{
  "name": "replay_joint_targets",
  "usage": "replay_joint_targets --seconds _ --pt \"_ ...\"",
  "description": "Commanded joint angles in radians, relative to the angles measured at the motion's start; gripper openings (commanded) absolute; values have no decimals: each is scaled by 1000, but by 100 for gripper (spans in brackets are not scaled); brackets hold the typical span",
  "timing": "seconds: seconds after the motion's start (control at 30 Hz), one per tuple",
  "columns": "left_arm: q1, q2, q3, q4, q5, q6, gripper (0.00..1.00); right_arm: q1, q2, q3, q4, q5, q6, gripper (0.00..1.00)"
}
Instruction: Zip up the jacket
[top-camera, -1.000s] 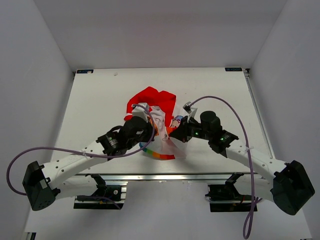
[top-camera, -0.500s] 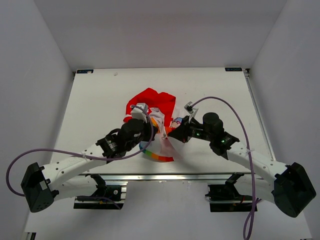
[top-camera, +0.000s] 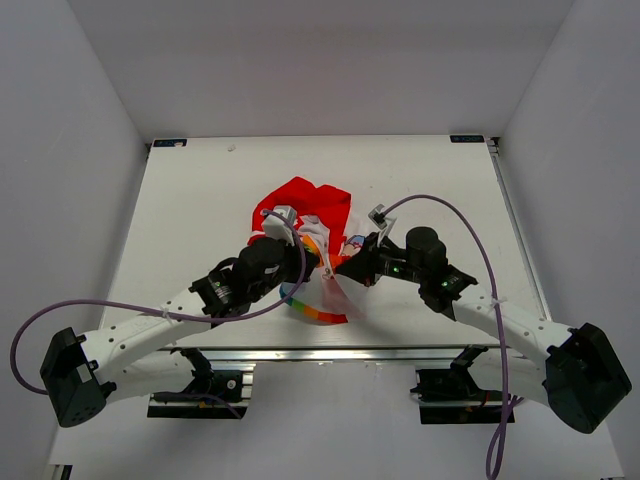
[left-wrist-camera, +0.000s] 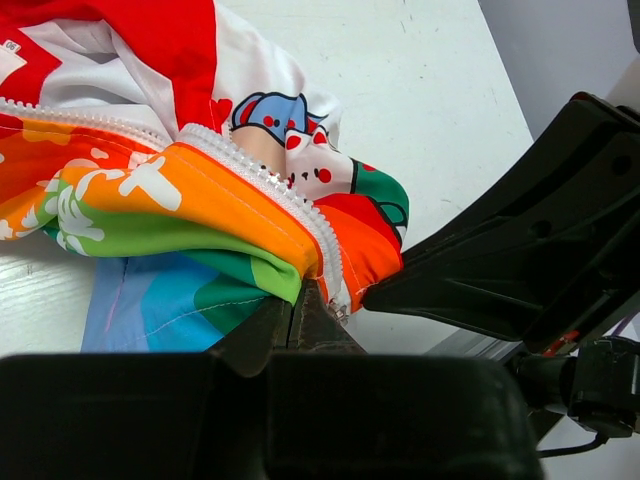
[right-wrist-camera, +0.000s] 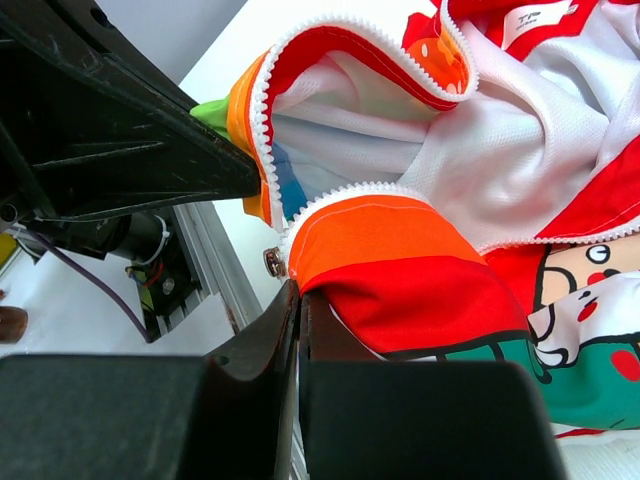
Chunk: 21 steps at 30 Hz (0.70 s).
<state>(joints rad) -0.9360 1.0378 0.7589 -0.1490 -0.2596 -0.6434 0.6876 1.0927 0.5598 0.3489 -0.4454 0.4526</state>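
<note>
The jacket (top-camera: 305, 215) lies crumpled at the table's middle, red hood at the back, rainbow hem (top-camera: 318, 312) toward the front. Its zipper is open. My left gripper (top-camera: 318, 258) is shut on the rainbow front panel (left-wrist-camera: 200, 215) at the bottom end of its white zipper teeth (left-wrist-camera: 270, 185). My right gripper (top-camera: 345, 266) is shut on the other front edge (right-wrist-camera: 400, 270), orange and red cloth with cartoon print, right by the small metal zipper slider (right-wrist-camera: 271, 262). Both held edges are lifted off the table and the two grippers almost touch.
The white table (top-camera: 200, 200) carries only the jacket. An aluminium rail (top-camera: 330, 353) runs along its near edge. Grey walls stand on both sides. The purple cables (top-camera: 440, 205) of the arms loop above the table.
Both grippers have stayed almost in place with the jacket edges in them. The jacket's lower part looks almost the same.
</note>
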Motion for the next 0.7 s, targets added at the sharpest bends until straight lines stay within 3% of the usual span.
replay_joint_targets --seconds 0.0,0.67 --pt "6 -27 -6 22 26 -1 0 0 -4 -9 91 -1 18 0" --pt "12 -45 -20 9 20 -21 0 -2 -28 -21 87 40 26 0"
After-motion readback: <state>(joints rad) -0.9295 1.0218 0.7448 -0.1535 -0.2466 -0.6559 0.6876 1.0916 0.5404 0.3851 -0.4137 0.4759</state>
